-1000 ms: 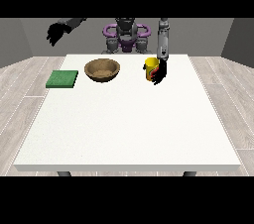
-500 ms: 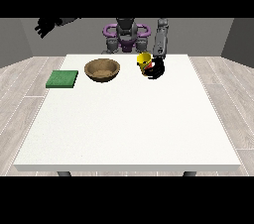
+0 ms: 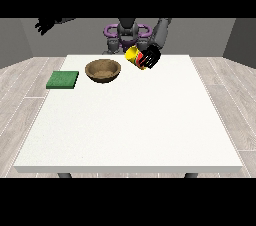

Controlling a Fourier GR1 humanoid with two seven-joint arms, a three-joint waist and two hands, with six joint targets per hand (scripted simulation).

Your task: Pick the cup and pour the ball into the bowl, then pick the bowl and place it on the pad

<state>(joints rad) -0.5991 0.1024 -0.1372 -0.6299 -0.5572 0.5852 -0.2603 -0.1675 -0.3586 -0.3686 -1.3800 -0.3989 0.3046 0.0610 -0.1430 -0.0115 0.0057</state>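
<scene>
Tilted cup [image 3: 133, 56] (in hand [image 3: 150, 58]) beside bowl [image 3: 103, 70].

The black hand at the view's right [image 3: 150, 58] is lifting the yellow cup [image 3: 133, 55] off the white table [image 3: 130, 120], tilting it toward the brown wooden bowl [image 3: 103, 70] beside it.

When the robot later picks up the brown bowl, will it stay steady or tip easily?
The bowl looks wide and shallow, resting flat on the table, so it probably sits steady and slides rather than tips if pushed. Its rim seems thick and rigid, likely easy to pinch. Gripped at one edge, it may tilt.
</scene>
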